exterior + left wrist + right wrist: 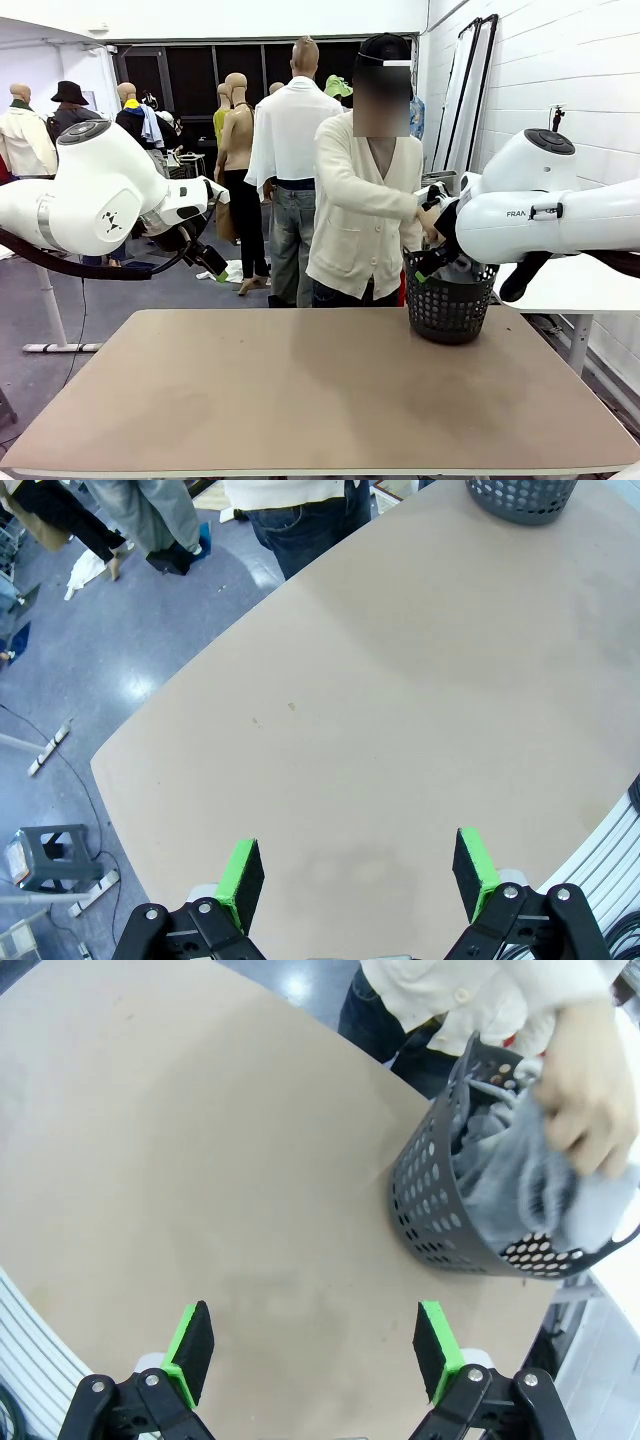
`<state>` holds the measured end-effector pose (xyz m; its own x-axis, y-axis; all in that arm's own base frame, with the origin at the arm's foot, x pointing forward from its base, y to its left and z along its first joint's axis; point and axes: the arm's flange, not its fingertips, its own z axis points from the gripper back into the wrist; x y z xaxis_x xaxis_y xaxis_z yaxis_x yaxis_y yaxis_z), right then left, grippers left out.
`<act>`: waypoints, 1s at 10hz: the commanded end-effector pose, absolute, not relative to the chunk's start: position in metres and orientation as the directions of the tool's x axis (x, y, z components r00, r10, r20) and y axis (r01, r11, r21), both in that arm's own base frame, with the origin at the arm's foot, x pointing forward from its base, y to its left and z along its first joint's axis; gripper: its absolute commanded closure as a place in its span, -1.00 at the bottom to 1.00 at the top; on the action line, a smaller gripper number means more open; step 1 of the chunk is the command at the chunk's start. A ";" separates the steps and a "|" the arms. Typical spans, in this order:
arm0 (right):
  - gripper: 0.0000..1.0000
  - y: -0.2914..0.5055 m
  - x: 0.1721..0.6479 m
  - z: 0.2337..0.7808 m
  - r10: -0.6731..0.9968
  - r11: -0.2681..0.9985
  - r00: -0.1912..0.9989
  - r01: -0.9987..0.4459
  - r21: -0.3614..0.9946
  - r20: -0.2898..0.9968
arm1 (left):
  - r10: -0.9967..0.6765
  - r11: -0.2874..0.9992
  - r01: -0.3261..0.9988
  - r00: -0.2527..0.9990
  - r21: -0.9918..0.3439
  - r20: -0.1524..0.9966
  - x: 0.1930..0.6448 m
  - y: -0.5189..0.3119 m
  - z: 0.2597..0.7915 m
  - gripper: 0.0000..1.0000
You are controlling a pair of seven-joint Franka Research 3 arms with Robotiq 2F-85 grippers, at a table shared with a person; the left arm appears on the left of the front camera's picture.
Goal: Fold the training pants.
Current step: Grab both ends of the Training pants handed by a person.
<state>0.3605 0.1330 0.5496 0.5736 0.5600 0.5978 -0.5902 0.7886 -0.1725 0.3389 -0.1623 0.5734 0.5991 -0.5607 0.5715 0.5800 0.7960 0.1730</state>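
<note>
Mostly inside black basket (430, 1200), training pants (520, 1192)

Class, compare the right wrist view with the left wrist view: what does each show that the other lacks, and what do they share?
Right wrist view: a person's hand gripping the grey training pants, bunched in the mouth of the black basket. Left wrist view: a grey stool and a bystander's legs. Shared: the tan table, the basket standing on it, and an open gripper with green pads, the right gripper in one, the left gripper in the other.
</note>
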 end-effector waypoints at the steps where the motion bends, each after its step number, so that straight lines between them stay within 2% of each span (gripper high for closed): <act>1: -1.00 0.133 0.360 0.548 0.561 0.786 0.573 -0.595 -0.167 0.598 | -0.560 0.796 0.581 0.600 0.171 0.571 0.339 -0.162 0.573 -1.00; 10: -1.00 0.133 0.360 0.548 0.561 0.786 0.573 -0.595 -0.167 0.598 | -0.560 0.796 0.581 0.600 0.171 0.571 0.339 -0.162 0.573 -1.00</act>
